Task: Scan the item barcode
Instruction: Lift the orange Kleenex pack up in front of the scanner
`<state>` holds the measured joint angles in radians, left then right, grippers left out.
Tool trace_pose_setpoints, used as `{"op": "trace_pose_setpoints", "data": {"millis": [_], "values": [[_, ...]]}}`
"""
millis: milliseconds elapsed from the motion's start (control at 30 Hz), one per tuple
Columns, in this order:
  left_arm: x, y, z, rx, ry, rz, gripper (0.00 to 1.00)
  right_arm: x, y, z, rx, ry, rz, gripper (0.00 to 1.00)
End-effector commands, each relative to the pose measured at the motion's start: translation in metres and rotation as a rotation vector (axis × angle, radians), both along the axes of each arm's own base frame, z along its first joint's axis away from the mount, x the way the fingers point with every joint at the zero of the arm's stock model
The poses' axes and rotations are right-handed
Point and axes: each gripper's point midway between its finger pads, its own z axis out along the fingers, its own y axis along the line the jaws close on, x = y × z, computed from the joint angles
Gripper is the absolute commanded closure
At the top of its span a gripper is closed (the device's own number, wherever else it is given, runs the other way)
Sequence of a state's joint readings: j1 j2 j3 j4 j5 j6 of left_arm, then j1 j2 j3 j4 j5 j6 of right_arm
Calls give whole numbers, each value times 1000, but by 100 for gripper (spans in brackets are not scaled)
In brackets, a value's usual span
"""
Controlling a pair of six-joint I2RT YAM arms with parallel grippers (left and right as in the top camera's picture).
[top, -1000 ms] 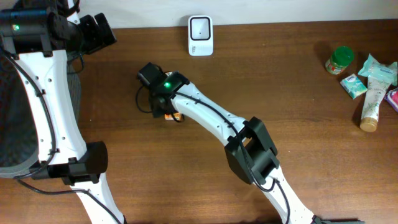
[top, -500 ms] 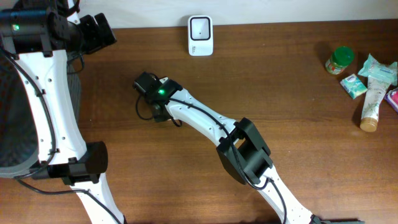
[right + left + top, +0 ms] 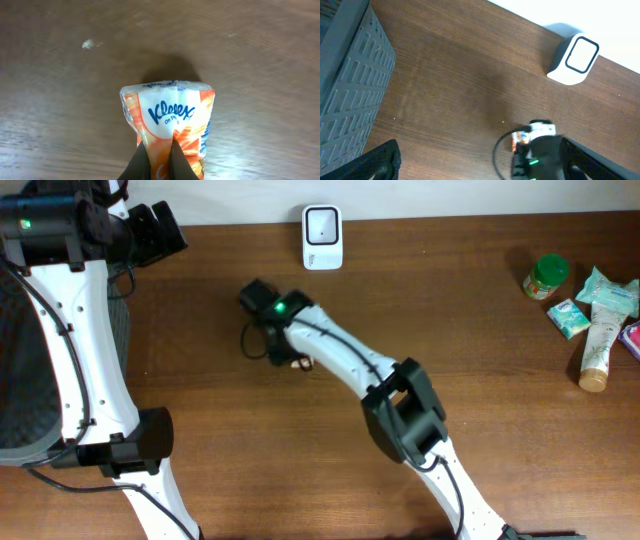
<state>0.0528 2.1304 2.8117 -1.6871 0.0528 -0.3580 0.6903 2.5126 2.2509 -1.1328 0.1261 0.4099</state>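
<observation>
We have the right gripper [image 3: 160,152] pinched shut on the tissue pack [image 3: 167,112], down at the counter [image 3: 50,100]. Next, we judge, comes carrying it, barcode outward, to the scanner [image 3: 322,237] beyond the gripper. The left gripper [image 3: 158,232] hangs open, well apart.

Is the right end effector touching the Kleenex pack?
Touching. The right wrist view shows the right end effector pinched shut on the Kleenex pack, its wrapper creased between the fingers.
</observation>
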Motion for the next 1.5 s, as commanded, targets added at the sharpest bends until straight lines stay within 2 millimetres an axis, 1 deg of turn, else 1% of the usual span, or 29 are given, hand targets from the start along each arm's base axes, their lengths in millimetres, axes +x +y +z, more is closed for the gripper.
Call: {"op": "trace_pose_setpoints", "data": {"millis": [0, 67, 133, 167, 200, 267, 300, 367, 433, 467, 500, 533, 600, 633, 700, 767, 833, 967, 1000, 1067, 1133, 1167, 1200, 1233, 1300, 1333, 1400, 1433, 1467], "values": [[-4, 0, 7, 6, -18, -13, 1, 21, 5, 69, 392, 94, 62, 96], [-4, 0, 7, 6, -18, -13, 1, 21, -3, 86, 671, 244, 77, 96], [-4, 0, 7, 6, -18, -13, 1, 21, -15, 91, 809, 317, 85, 96], [-4, 0, 7, 6, -18, -13, 1, 21, -24, 89, 852, 344, 72, 96], [-4, 0, 7, 6, -18, -13, 1, 21, -37, 81, 878, 380, 39, 96], [-4, 0, 7, 6, -18, -13, 1, 19, -66, 55, 914, 444, -52, 96], [-4, 0, 7, 6, -18, -13, 1, 18, -77, 45, 951, 469, -87, 93], [-4, 0, 7, 6, -18, -13, 1, 19, -103, 27, 960, 486, -159, 92], [-4, 0, 7, 6, -18, -13, 1, 19, -130, 16, 949, 478, -191, 83], [-4, 0, 7, 6, -18, -13, 1, 21, -146, 8, 902, 470, -226, 73], [-4, 0, 7, 6, -18, -13, 1, 25, -168, 5, 854, 450, -268, 55], [-4, 0, 7, 6, -18, -13, 1, 31, -189, 13, 832, 423, -285, 49], [-4, 0, 7, 6, -18, -13, 1, 39, -209, 25, 776, 393, -309, 48], [-4, 0, 7, 6, -18, -13, 1, 42, -216, 38, 756, 365, -276, 47], [-4, 0, 7, 6, -18, -13, 1, 44, -209, 61, 752, 327, -164, 42], [-4, 0, 7, 6, -18, -13, 1, 41, -198, 64, 744, 319, -102, 41], [-4, 0, 7, 6, -18, -13, 1, 34, -177, 49, 704, 330, -38, 41], [-4, 0, 7, 6, -18, -13, 1, 26, -163, 22, 610, 345, -18, 41], [-4, 0, 7, 6, -18, -13, 1, 24, -161, 13, 590, 347, -19, 41], [-4, 0, 7, 6, -18, -13, 1, 23, -172, -6, 479, 350, -86, 42], [-4, 0, 7, 6, -18, -13, 1, 19, -176, -18, 441, 355, -94, 50], [-4, 0, 7, 6, -18, -13, 1, 18, -175, -18, 444, 360, -95, 64], [-4, 0, 7, 6, -18, -13, 1, 17, -173, -17, 455, 363, -92, 75], [-4, 0, 7, 6, -18, -13, 1, 16, -166, -14, 497, 372, -87, 96], [-4, 0, 7, 6, -18, -13, 1, 19, -157, -6, 546, 367, -74, 96], [-4, 0, 7, 6, -17, -13, 1, 28, -155, 3, 553, 331, -63, 96], [-4, 0, 7, 6, -18, -13, 1, 51, -155, 26, 549, 241, -39, 96], [-4, 0, 7, 6, -18, -13, 1, 66, -156, 42, 528, 173, -25, 96], [-4, 0, 7, 6, -18, -13, 1, 88, -162, 62, 456, 67, -15, 96]]}}
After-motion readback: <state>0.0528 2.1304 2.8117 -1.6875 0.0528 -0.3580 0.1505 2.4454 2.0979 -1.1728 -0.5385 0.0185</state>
